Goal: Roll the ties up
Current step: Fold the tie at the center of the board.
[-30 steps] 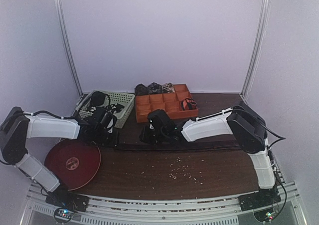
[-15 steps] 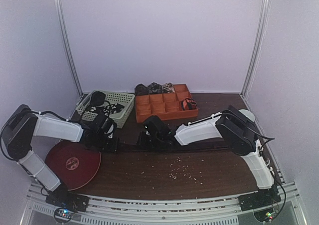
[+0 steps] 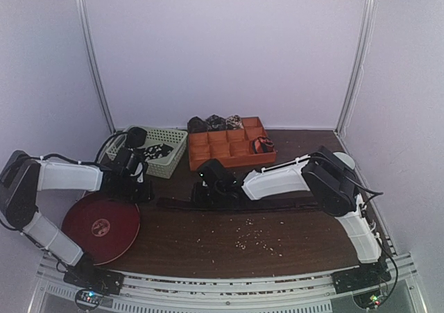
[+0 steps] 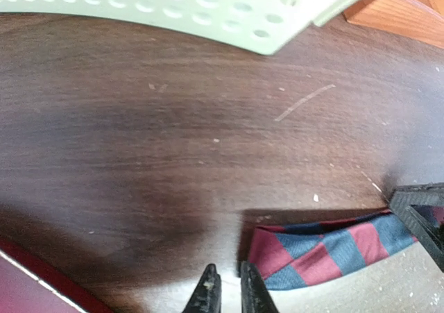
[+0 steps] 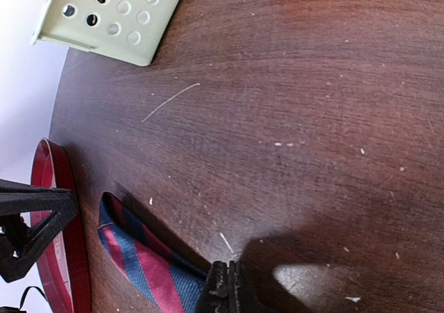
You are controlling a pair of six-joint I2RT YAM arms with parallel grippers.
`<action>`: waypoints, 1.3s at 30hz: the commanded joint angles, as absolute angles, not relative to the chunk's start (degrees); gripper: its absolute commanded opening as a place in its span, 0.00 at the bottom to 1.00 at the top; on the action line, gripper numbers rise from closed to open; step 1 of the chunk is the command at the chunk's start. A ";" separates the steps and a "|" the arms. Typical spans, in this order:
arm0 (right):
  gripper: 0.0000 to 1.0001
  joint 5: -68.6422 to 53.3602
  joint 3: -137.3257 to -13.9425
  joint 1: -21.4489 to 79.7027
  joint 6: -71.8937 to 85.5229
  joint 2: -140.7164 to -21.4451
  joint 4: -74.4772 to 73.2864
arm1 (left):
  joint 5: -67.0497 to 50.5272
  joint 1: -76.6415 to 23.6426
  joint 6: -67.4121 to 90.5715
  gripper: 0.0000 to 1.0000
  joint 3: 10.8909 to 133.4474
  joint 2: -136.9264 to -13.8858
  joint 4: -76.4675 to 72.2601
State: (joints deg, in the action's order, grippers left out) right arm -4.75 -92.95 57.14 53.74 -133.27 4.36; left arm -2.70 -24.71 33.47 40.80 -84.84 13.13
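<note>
My left end effector (image 3: pixel 142 191) has backed off toward 9 o'clock since a second ago. Its fingers (image 4: pixel 208 292) now stand slightly parted with nothing between them, just beside the tip of the long necktie (image 4: pixel 312 247), dark with red and blue stripes. The necktie (image 3: pixel 263 205) lies flat across the wooden tabletop (image 3: pixel 277 243), running 9 to 3 o'clock. My right end effector (image 3: pixel 202 195) has moved down. Its fingers are pressed together at the fabric (image 5: pixel 139 257), and I can't tell whether any fabric is caught.
</note>
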 commanded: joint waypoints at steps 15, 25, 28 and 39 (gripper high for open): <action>0.00 -7.29 -98.07 60.12 53.13 -134.95 3.85 | -7.63 -24.04 31.28 0.26 40.73 -89.30 8.75; 0.00 -6.13 -101.57 60.16 52.65 -139.58 -3.11 | -5.98 -24.08 31.37 0.23 41.02 -90.37 9.64; 0.00 -5.55 -101.16 60.15 52.65 -139.72 -4.10 | -6.24 -24.06 31.41 0.21 41.21 -90.34 9.61; 0.00 -5.36 -99.33 60.27 52.82 -139.40 -4.05 | -8.77 -23.94 32.44 0.07 42.52 -90.32 10.06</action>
